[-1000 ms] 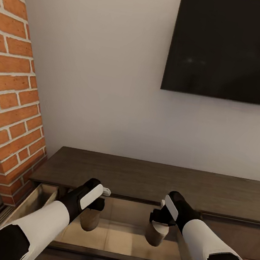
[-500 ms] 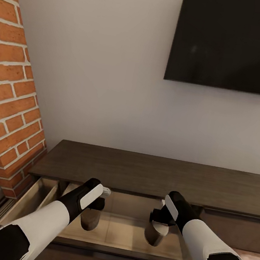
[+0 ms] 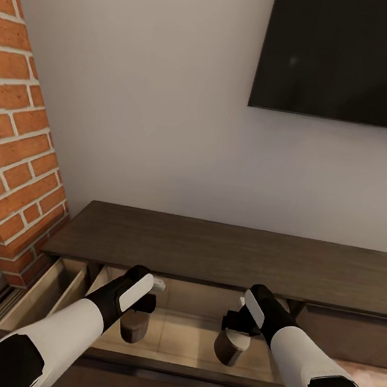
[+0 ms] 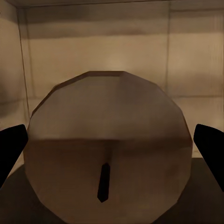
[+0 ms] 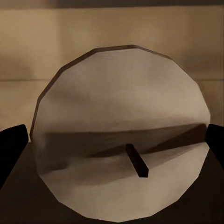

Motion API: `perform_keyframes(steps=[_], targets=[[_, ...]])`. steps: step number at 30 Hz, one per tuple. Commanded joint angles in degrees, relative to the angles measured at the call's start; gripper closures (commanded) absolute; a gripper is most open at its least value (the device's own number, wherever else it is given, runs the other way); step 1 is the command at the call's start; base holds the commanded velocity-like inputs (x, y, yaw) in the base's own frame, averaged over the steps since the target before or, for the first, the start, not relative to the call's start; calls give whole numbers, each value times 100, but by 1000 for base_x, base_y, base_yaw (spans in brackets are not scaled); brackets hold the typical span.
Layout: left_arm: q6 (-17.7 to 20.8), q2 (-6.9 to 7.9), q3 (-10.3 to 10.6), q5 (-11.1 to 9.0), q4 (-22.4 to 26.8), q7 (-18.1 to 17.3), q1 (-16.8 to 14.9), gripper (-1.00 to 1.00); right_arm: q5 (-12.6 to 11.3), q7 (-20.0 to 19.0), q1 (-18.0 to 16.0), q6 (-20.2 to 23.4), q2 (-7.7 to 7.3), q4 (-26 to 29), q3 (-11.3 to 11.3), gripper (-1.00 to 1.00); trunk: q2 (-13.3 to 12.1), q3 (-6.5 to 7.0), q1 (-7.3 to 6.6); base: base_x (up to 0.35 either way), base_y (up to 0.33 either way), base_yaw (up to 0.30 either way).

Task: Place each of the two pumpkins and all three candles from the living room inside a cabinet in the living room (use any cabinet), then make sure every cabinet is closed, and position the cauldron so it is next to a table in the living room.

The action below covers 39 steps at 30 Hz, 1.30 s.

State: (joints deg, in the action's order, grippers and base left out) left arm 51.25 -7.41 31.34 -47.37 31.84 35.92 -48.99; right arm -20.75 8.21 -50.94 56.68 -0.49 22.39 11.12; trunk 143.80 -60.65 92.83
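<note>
We hold one candle (image 3: 133, 326) in the left gripper (image 3: 137, 309) and another (image 3: 230, 347) in the right gripper (image 3: 238, 329) — jaws clamped on each — over the open cabinet (image 3: 209, 252) drawer, ready for lowering inside.

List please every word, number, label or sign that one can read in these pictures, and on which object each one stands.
None: no readable text appears.
The black wall screen is blank.
The dark brown wood cabinet and red brick column bear no markings.
The grey-beige candles in the left gripper and right gripper are plain.
</note>
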Motion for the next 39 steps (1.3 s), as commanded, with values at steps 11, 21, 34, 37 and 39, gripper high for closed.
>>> perform_keyframes(steps=[11, 21, 34, 37, 39], targets=[[-1, 3, 30, -59, 8, 50, -6, 100, -61, 39, -3, 13, -4, 11, 39, 100, 18, -250, 26, 0, 0, 0], [-2, 3, 30, -56, 10, 47, -6, 100, -61, 32, -3, 10, -3, 11, 39, 100, 27, -405, 45, 0, 0, 0], [-77, 3, 30, -62, 15, 47, -6, 100, -61, 24, -3, 10, -3, 11, 39, 100, 34, -515, 57, 0, 0, 0], [-79, 3, 30, -62, 15, 47, -6, 100, -61, 24, -3, 10, -3, 11, 39, 100, 34, -515, 57, 0, 0, 0], [-81, 3, 30, -62, 15, 47, -6, 100, -61, 24, -3, 10, -3, 11, 39, 100, 34, -515, 57, 0, 0, 0]])
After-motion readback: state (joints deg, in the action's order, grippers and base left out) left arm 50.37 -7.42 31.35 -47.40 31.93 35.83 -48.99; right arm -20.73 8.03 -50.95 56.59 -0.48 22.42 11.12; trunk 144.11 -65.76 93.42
